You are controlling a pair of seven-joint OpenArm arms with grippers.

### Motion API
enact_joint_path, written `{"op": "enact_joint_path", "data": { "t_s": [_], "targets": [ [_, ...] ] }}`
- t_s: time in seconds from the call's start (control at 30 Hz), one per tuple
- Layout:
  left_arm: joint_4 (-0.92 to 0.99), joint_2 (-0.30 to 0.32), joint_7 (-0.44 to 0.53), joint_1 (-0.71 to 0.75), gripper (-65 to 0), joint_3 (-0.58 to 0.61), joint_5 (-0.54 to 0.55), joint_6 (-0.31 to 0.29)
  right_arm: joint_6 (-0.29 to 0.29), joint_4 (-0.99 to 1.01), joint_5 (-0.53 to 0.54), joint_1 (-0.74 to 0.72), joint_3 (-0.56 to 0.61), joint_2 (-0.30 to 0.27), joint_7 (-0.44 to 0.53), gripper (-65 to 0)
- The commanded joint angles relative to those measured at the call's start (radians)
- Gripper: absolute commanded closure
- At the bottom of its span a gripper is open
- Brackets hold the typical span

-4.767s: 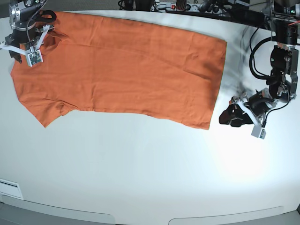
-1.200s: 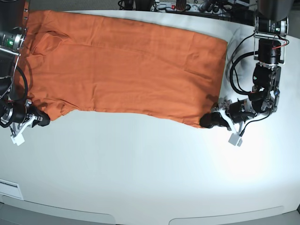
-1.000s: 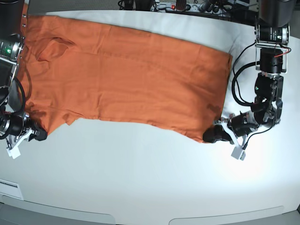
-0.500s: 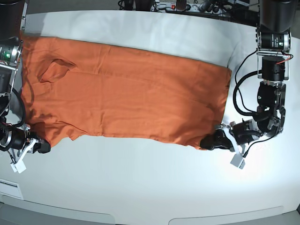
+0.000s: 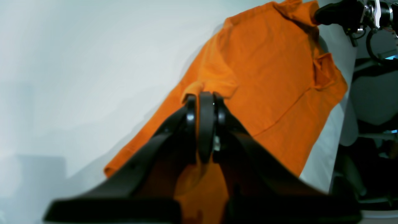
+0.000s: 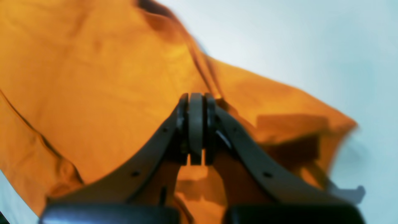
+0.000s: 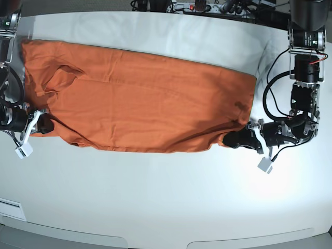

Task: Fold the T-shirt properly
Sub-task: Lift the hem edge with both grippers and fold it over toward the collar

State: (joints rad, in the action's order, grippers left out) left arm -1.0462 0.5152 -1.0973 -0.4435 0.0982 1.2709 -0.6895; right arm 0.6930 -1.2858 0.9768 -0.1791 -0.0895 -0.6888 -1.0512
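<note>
The orange T-shirt (image 7: 140,98) lies spread across the white table (image 7: 166,207), collar end at the left. My left gripper (image 7: 232,139), at the base view's right, is shut on the shirt's near hem corner; the left wrist view shows the closed gripper (image 5: 202,98) pinching a fold of the shirt (image 5: 273,77). My right gripper (image 7: 46,124), at the base view's left, is shut on the shirt's near sleeve edge; in the right wrist view the closed gripper (image 6: 196,101) holds the fabric (image 6: 93,77). The held near edge is raised slightly and casts a shadow.
Cables and a power strip (image 7: 197,6) run along the table's far edge. The arm columns stand at the far right (image 7: 306,31) and the far left (image 7: 8,31). A white label (image 7: 10,207) lies at the near left corner.
Both grippers closed on the shirt, dragged it toward the near side, then moved back toward the far side, lifting the near edge. The shirt's near edge is now starting to fold over.
</note>
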Motion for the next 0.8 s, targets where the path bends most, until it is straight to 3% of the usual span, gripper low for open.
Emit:
{"op": "enact_joint_path", "data": {
  "t_s": [0.0, 0.27, 0.43, 0.77],
  "targets": [
    [-0.014, 0.034, 0.012, -0.028, 0.0, -0.008, 0.039, -0.009, 0.005, -0.02, 0.019, -0.009, -0.015, -0.031, 0.021, 0.0],
    [-0.017, 0.075, -0.032, -0.028, 0.0, -0.008, 0.108, -0.009, 0.005, -0.024, 0.057, 0.004, -0.082, -0.046, 0.003, 0.0],
    [-0.021, 0.074, -0.193, -0.028, 0.0, -0.008, 0.213, -0.009, 0.005, -0.024, 0.177, 0.004, -0.085, -0.047, -0.126, 0.0],
    [-0.162, 0.09, -0.242, -0.027, 0.0, -0.008, 0.213, -0.009, 0.005, -0.054, 0.373, 0.005, -0.087, -0.105, -0.262, 0.0]
  ]
}}
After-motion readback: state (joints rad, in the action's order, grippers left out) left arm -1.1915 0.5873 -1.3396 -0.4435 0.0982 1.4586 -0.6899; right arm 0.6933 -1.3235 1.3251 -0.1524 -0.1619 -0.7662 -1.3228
